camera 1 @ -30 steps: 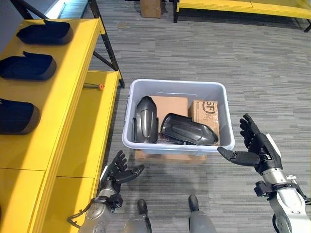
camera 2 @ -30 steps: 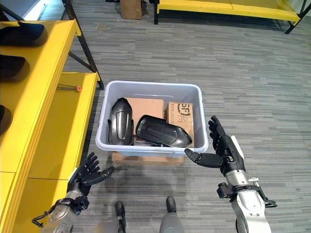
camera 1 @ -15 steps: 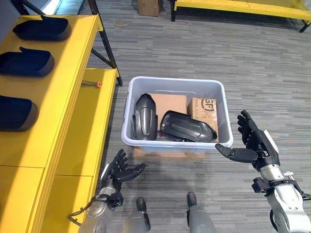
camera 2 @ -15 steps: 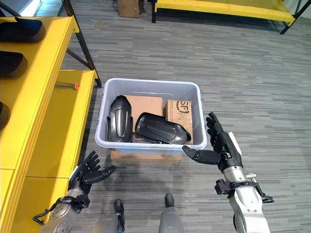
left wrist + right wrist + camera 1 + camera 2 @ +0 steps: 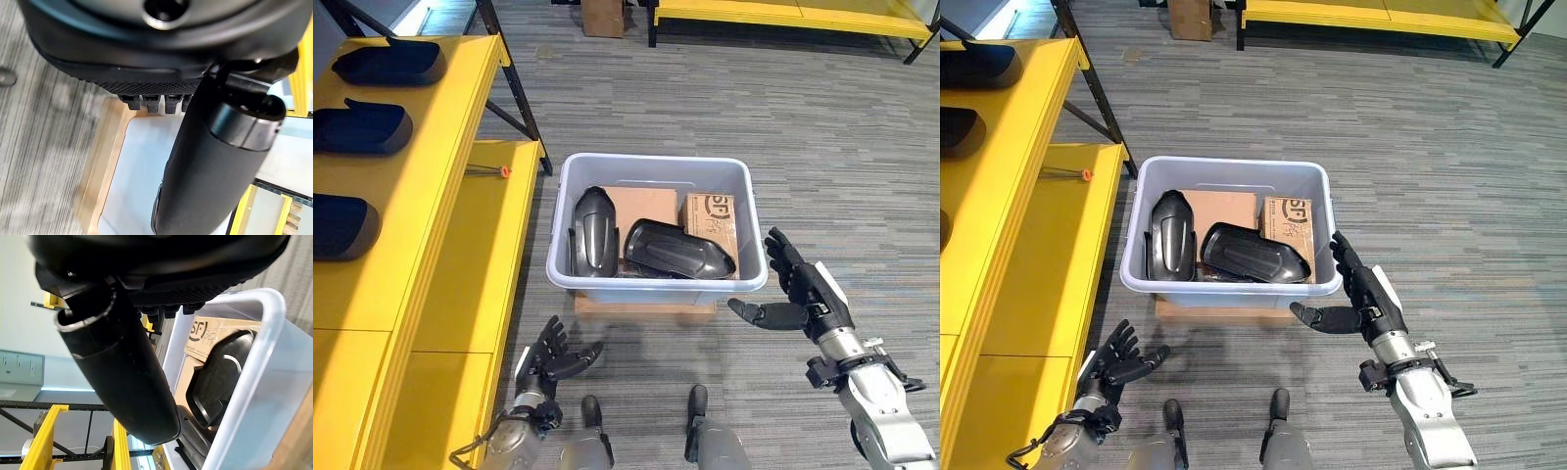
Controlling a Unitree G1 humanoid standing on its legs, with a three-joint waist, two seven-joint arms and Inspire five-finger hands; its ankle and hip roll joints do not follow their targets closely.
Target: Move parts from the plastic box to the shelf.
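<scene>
A grey plastic box stands on the floor on a flat piece of cardboard. Inside it lie two dark moulded parts, one upright at the left and one lying across the middle, beside cardboard boxes. The yellow shelf runs along the left with three dark parts on its top level. My right hand hovers open just off the box's near right corner, thumb pointing at the box. My left hand hangs open, low by the shelf, near the box's front left corner.
A small orange-tipped tool lies on the shelf's lower level. A brown carton stands on the floor at the back, and another yellow rack runs along the far side. Grey carpet surrounds the box.
The whole view has shifted, so the camera has moved. My right hand has come closer to the box's right front corner. Both hands stay open and empty.
</scene>
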